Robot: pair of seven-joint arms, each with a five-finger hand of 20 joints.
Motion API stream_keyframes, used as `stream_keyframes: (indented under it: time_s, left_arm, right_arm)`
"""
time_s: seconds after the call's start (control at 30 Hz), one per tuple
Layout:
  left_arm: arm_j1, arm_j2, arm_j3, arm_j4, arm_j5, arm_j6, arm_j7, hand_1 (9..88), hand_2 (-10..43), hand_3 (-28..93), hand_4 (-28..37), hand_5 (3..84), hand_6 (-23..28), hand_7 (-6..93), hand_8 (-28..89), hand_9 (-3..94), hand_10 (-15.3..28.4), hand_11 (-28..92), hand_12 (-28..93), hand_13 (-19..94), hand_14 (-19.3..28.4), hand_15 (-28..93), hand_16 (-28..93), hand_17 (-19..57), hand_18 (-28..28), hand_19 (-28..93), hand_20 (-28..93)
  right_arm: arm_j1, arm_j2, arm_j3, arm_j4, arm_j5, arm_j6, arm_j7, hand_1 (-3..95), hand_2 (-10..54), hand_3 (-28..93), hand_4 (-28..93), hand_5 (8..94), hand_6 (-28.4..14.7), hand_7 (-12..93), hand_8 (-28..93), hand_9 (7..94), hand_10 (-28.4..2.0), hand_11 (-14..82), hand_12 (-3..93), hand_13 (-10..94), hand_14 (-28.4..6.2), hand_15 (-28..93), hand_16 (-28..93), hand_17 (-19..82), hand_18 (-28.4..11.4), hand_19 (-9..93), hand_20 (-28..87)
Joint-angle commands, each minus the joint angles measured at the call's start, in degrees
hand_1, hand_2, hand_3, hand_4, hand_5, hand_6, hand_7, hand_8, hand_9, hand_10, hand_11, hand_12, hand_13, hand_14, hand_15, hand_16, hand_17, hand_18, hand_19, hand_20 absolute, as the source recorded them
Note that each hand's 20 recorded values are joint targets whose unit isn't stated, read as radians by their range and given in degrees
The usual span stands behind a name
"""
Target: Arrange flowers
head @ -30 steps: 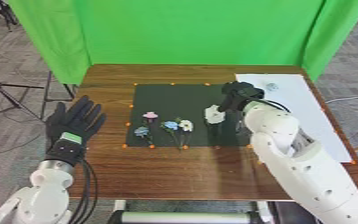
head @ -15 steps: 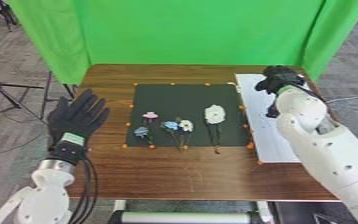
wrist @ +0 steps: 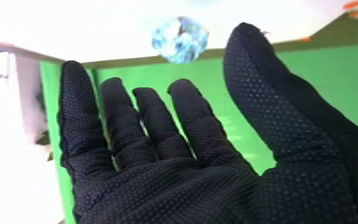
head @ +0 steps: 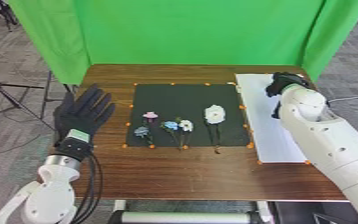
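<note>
Firstly, table [head: 158, 175]: brown wood, carrying the mat, the flowers and the white sheet.
Dark mat [head: 189, 100]: laid flat, orange markers along its edges.
Dusty blue flower [head: 142, 131]: on the mat, near its left edge, stem toward the near side.
Light blue flower [head: 170, 125]: on the mat, just right of the dusty blue one, stem toward the near side.
Small white flower [head: 186, 125]: on the mat, just beside the light blue one.
Left hand [head: 82, 117]: black glove, over the table's left edge, apart from the flowers; fingers extended and slightly spread, holding nothing.
Pink flower [head: 150, 115]: on the mat, a little farther back than the dusty blue one.
Large white flower [head: 214, 114]: on the mat, toward its right side, apart from the others; stem ends reach past the near edge.
White sheet [head: 273, 145]: flat along the table's right side, beside the mat.
Right hand [head: 285, 82]: black glove, over the far part of the white sheet; fingers straight, thumb held well away from them, nothing in its hold.
Pale blue flower-like piece [wrist: 180, 40]: against the white sheet, beyond the right hand's fingertips.
Green curtain [head: 202, 35]: hanging behind the table.
</note>
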Motion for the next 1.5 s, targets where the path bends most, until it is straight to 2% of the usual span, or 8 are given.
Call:
stream_keyframes:
  time_s: [0.03, 0.3, 0.5, 0.63, 0.77, 1.1, 1.2, 1.5]
  left_arm:
    - [0.28, -0.68, 0.07, -0.51, -0.95, 1.2, 0.45, 29.2, 12.1, 72, -28.3, 46.1, 7.6, 17.8, -9, 38.0, 13.9, 23, 11, 28, 15.1, 43, -8, -4.3, 15.3, 41, 11]
    - [-0.02, -0.72, 0.37, -0.47, -1.39, 0.87, 0.26, 29.0, 12.1, 72, -28.3, 45.7, 7.8, 18.7, -9, 38.0, 14.6, 25, 12, 28, 15.7, 45, -8, -4.7, 15.7, 42, 12]
    - [0.04, -0.91, 0.35, -0.55, -1.25, 0.57, -0.06, 29.0, 12.1, 72, -28.3, 45.5, 8.0, 19.1, -9, 37.9, 14.6, 26, 12, 28, 15.8, 46, -8, -4.6, 15.8, 42, 12]
    - [0.48, 0.37, 0.2, -1.16, -1.94, 0.96, 0.91, 28.9, 12.1, 72, -28.3, 45.5, 8.0, 19.2, -9, 37.8, 14.5, 26, 12, 28, 15.8, 46, -8, -4.6, 15.8, 42, 12]
    - [1.84, 0.58, -2.08, -1.86, 0.99, 1.2, 0.59, 28.8, 12.1, 72, -28.3, 45.3, 8.0, 19.1, -10, 37.5, 14.5, 26, 12, 28, 15.8, 46, -8, -4.6, 15.8, 42, 12]
    - [6.2, -0.2, -7.43, -2.96, 0.6, 2.89, 1.57, 28.9, 12.1, 72, -28.3, 44.9, 8.1, 18.7, -9, 37.1, 14.5, 25, 11, 27, 15.6, 45, -8, -4.7, 15.8, 41, 11]
    - [6.15, 0.11, -6.45, -3.87, -0.85, 5.65, 3.18, 29.1, 12.2, 72, -28.3, 44.9, 8.1, 18.8, -9, 37.3, 14.5, 25, 12, 27, 15.6, 45, -8, -4.7, 15.8, 41, 11]
    - [6.49, -1.37, -7.1, -3.75, 0.36, 3.93, 0.99, 29.2, 12.4, 73, -28.3, 45.1, 8.0, 19.6, -10, 37.6, 14.6, 26, 11, 28, 15.7, 46, -8, -4.5, 15.8, 42, 12]
  right_arm:
    - [0.49, -1.42, -0.15, 0.67, 1.93, -2.35, 2.04, 38.2, 2.6, 84, -28, 33.7, -10.0, 14, -13, 35.1, -14.6, 15.0, 6.2, 31, -13.9, 32, -1, 20, -18.4, 60, 10]
    - [-1.42, -1.56, -1.11, 0.89, -0.14, 1.3, 1.99, 51.4, -5.1, 79, -28, 54.2, -3.8, 19, -14, 62.9, -13.0, 16.8, 14.4, 59, -9.7, 34, 14, 34, -17.4, 73, 16]
    - [-4.11, -0.67, -0.91, -1.23, -2.03, 8.23, 1.31, 61.5, -9.4, 70, -28, 69.8, -0.5, 28, -2, 83.5, -8.5, 14.7, 44.1, 72, -5.2, 36, 41, 39, -17.9, 77, 29]
    - [-7.48, 1.29, -0.37, -8.08, -2.31, 13.36, -0.49, 62.0, -8.9, 71, -28, 72.2, -0.9, 30, 0, 84.6, -8.9, 17.0, 47.6, 73, -6.0, 39, 44, 39, -18.7, 78, 31]
    - [-12.46, 3.45, 0.24, -18.96, -4.41, 14.38, -2.95, 61.7, -9.1, 73, -28, 72.7, -0.8, 32, 1, 84.6, -9.2, 17.9, 49.2, 73, -6.3, 40, 45, 38, -19.4, 78, 33]
    - [-25.66, -3.86, 3.83, -32.65, -9.78, 13.8, -4.84, 58.7, -9.5, 78, -27, 72.7, -0.9, 33, 2, 84.8, -9.5, 19.0, 49.1, 73, -7.4, 43, 44, 38, -20.4, 79, 35]
    - [-28.2, -5.55, 4.83, -34.48, -10.17, 12.94, -3.65, 58.6, -9.5, 78, -27, 72.9, -1.1, 33, 2, 84.9, -9.6, 19.4, 49.2, 73, -7.5, 43, 44, 38, -20.7, 79, 36]
    - [-32.52, -6.02, 5.83, -36.79, -13.01, 12.13, -0.84, 58.4, -9.5, 78, -27, 73.0, -1.4, 33, 3, 84.6, -9.8, 19.9, 49.2, 72, -7.6, 44, 43, 38, -21.0, 80, 36]
